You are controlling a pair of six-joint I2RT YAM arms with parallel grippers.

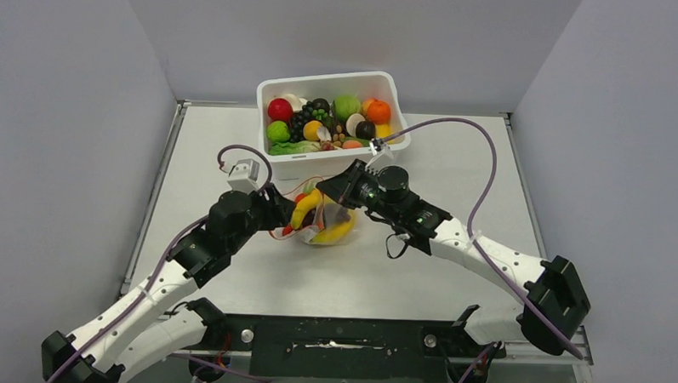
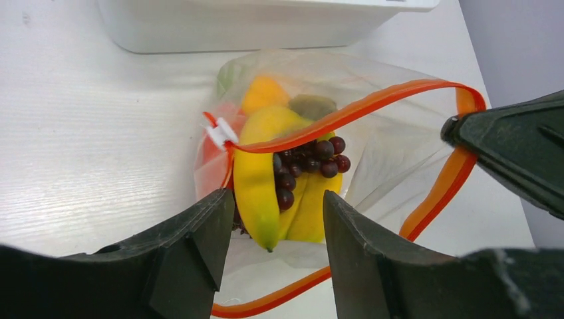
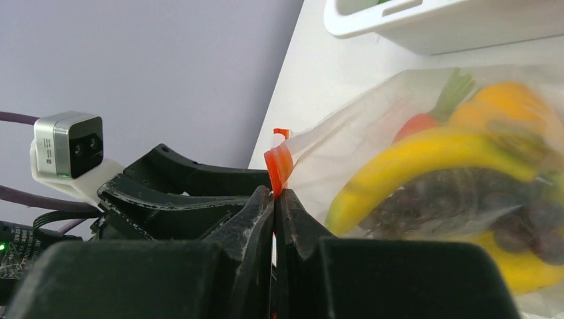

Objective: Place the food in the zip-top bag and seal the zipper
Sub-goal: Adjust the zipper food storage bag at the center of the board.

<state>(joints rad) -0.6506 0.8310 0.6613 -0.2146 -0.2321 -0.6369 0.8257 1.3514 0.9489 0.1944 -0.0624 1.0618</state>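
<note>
The clear zip-top bag (image 1: 333, 228) lies mid-table with its mouth gaping toward my left gripper (image 2: 276, 229). Inside are a yellow banana bunch (image 2: 256, 183), dark purple grapes (image 2: 312, 159), an orange-yellow pepper (image 2: 265, 93) and a red-orange piece (image 2: 211, 159). The left gripper is open; the banana's tip lies beyond its fingers, inside the bag, touching neither. The orange-red zipper (image 2: 372, 106) stands apart in two strips, with a white slider (image 2: 221, 133) at one end. My right gripper (image 3: 274, 199) is shut on the zipper's other end (image 3: 278, 163), holding that corner up. From above, the right gripper (image 1: 329, 191) is over the bag's far side.
A white tub (image 1: 277, 164) full of toy fruit and vegetables stands just behind the bag, near the back wall. The left arm's camera block (image 3: 68, 145) and fingers (image 3: 193, 183) sit to the left of the right gripper. Grey walls close in both sides.
</note>
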